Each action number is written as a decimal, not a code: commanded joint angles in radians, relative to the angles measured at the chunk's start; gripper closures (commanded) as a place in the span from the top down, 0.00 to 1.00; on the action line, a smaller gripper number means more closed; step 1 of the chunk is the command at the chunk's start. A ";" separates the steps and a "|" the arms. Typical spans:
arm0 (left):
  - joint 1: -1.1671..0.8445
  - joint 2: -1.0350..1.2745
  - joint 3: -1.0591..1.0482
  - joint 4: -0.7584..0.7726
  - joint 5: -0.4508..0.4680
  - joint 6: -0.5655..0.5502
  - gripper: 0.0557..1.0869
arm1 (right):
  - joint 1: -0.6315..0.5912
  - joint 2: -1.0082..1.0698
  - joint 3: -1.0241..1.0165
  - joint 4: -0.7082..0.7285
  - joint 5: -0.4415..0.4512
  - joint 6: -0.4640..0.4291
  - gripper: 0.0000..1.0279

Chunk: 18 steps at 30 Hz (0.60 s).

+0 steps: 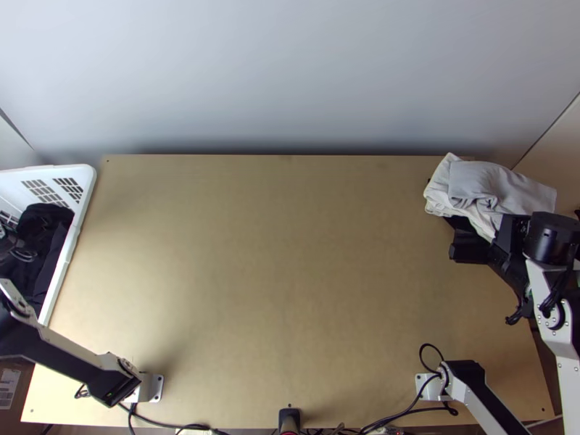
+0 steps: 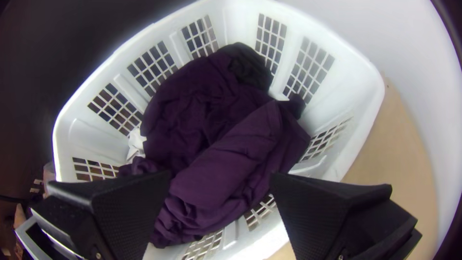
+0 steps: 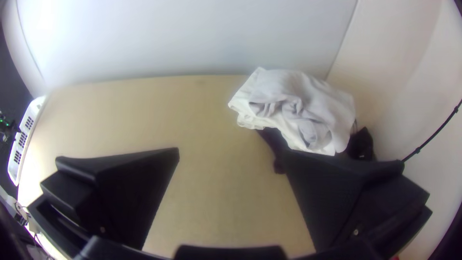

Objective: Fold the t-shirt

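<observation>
Purple, likely the t-shirt (image 2: 224,171) to fold, bunched in the basket (image 1: 77,217).
Left tool (image 2: 220,174) released above it, apparently poised for a pick at the tabletop's (image 1: 283,254) left edge; right tool (image 3: 231,150) also released, near the white and grey cloths (image 1: 482,181) at the far right corner, seemingly parked there to leave folding room.

The left arm (image 1: 61,359) and right arm (image 1: 564,348) pair white links with black joints, one a thick round drum (image 1: 554,228). Small screws (image 1: 555,330) dot a right link. Both bases have pale plates (image 1: 154,388), and black cables (image 1: 423,351) loop by the right one. The fingers (image 2: 130,207) are black, wide and wedge-shaped, finely textured inside.
</observation>
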 commanded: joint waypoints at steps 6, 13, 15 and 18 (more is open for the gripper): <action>0.046 0.278 0.083 0.071 0.005 -0.089 0.95 | -0.003 0.016 0.011 -0.060 -0.009 -0.024 0.96; 0.049 0.368 0.134 0.056 0.003 -0.125 0.92 | -0.030 0.016 -0.004 -0.071 -0.017 -0.021 0.96; 0.050 0.390 0.155 0.051 0.002 -0.141 0.92 | -0.035 0.016 -0.010 -0.071 -0.020 -0.021 0.96; 0.052 0.430 0.190 0.033 -0.003 -0.151 0.92 | -0.046 0.016 -0.015 -0.071 -0.032 -0.018 0.96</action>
